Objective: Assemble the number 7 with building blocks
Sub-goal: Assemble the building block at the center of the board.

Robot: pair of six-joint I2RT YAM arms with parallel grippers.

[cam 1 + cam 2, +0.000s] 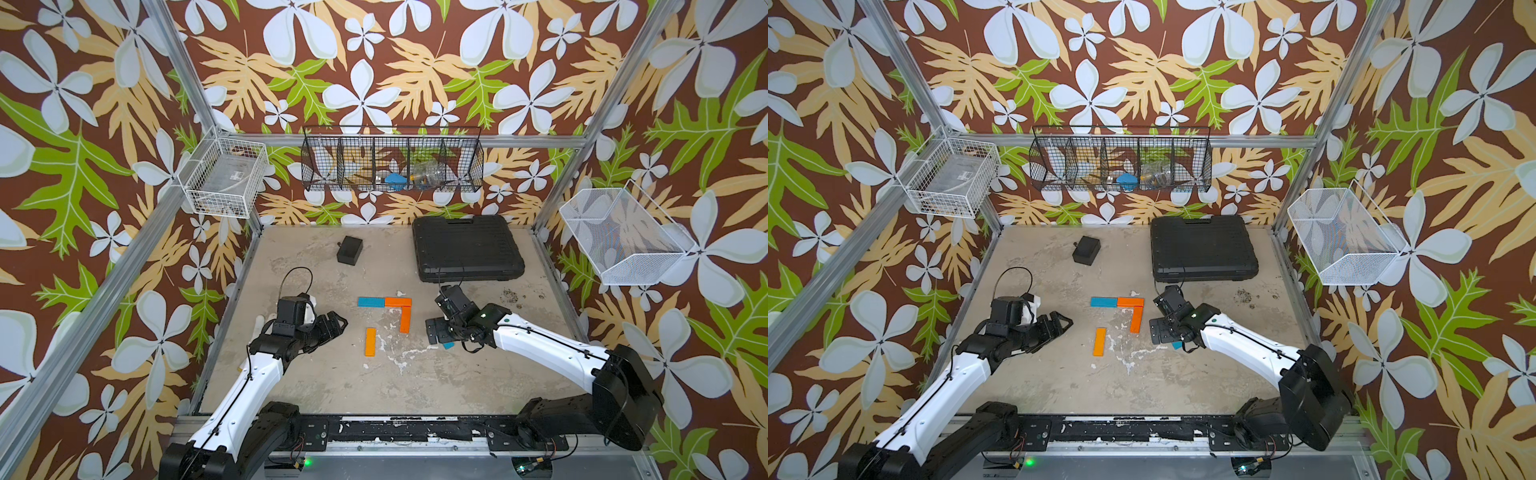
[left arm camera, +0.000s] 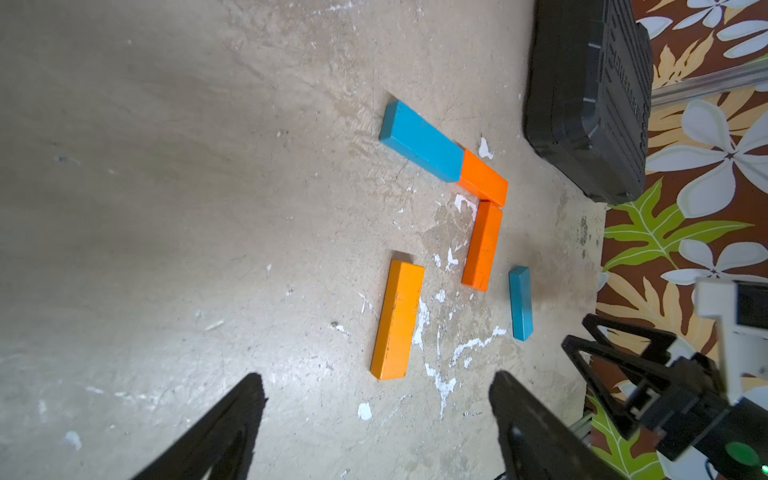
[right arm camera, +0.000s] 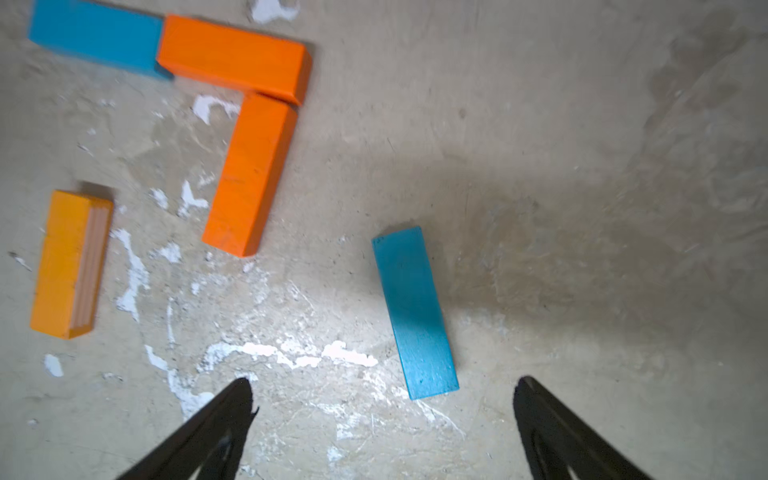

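Two blocks lie loose: from the spread, empty left gripper (image 1: 338,325) the spare orange block (image 1: 370,341) sits at four o'clock, and, past the built corner of blue bar (image 1: 371,302), orange bar (image 1: 397,302) and orange stem (image 1: 405,321), the spare blue block (image 3: 413,311) lies before the spread, empty right gripper (image 3: 384,384). Lengthening the stem seems next: butt one spare at its six o'clock.

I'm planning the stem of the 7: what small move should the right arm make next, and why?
Probably lower the right gripper onto the loose blue block and close on it. Its fingers stand open and empty, that block lies just ahead between them, and the orange stem block has no block continuing it yet.
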